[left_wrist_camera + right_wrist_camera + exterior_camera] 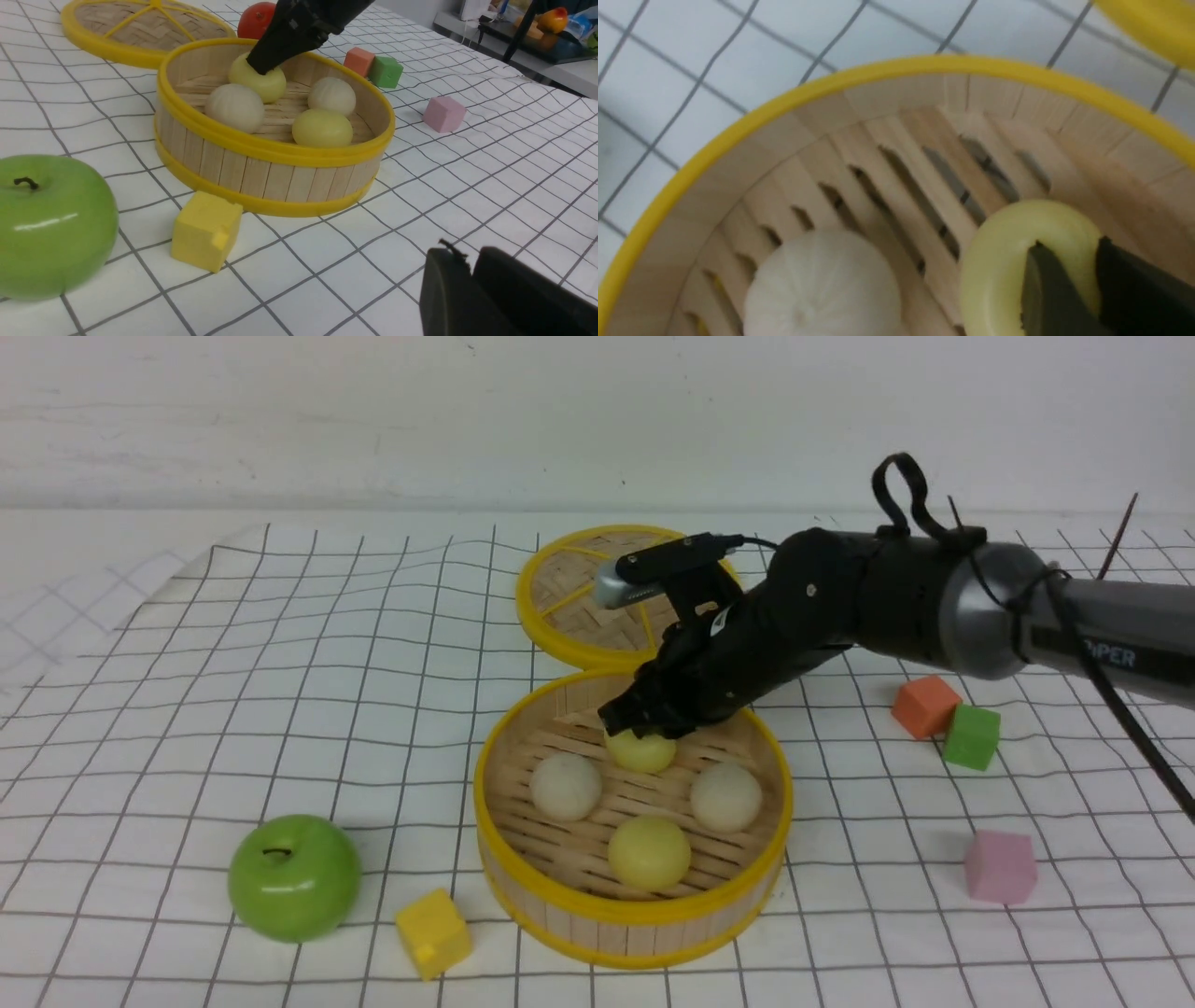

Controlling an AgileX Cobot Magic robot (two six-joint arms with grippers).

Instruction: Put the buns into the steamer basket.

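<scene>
**Buns all four in the basket, right gripper on the back one**

Two yellow and two white buns sit on the slatted floor of the basket, set in a diamond: a yellow one at the front, a white one on each side, a yellow one at the back. None of them touches another.

The right gripper reaches down over the far rim. Its fingers rest on top of the back yellow bun, which lies on the slats. The wrist view shows only a thin slit between the fingers, and I cannot tell whether they pinch the bun or merely touch it.

The left gripper is held well above the cloth, apart from the basket on its near side, fingers close together with nothing between them.

The lid lies flat just behind the basket, their rims touching or nearly so. A green apple and a yellow cube sit to the basket's left front. An orange cube and a green cube touch each other on the right, with a pink cube nearer. A red tomato shows behind the basket.
</scene>
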